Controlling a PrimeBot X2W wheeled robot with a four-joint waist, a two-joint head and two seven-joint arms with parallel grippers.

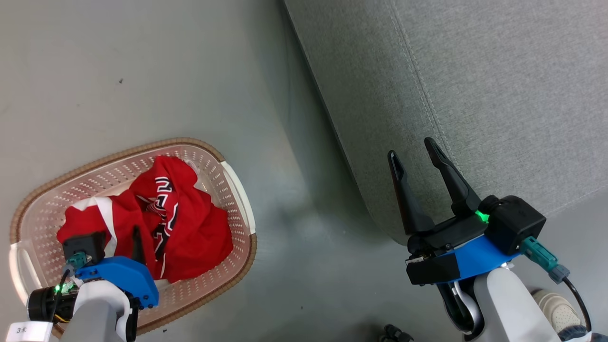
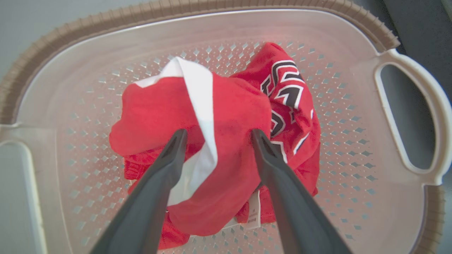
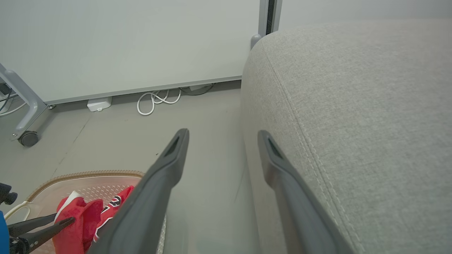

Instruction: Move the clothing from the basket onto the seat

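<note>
The clothing [image 1: 190, 228] lies crumpled in the basket [image 1: 190, 142] on the floor at lower left: red fabric with a white stripe and black-and-white lettering. My left gripper [image 1: 134, 240] points down into the basket. In the left wrist view its open fingers [image 2: 176, 141] straddle a raised red-and-white fold of the clothing [image 2: 233, 116], inside the basket [image 2: 106, 21]. My right gripper [image 1: 411, 148] stands open with nothing in it, over the rounded edge of the grey seat [image 1: 475, 95]. The right wrist view shows the right gripper [image 3: 222, 137] beside the seat [image 3: 353, 123], with the clothing [image 3: 76, 215] low at the left.
Bare grey floor separates basket and seat. A person's shoe [image 1: 555, 308] shows at the lower right. Along the far wall lie coiled white cables [image 3: 155, 100] and a small white box [image 3: 99, 104], with a wheeled metal frame leg [image 3: 28, 137] at the left.
</note>
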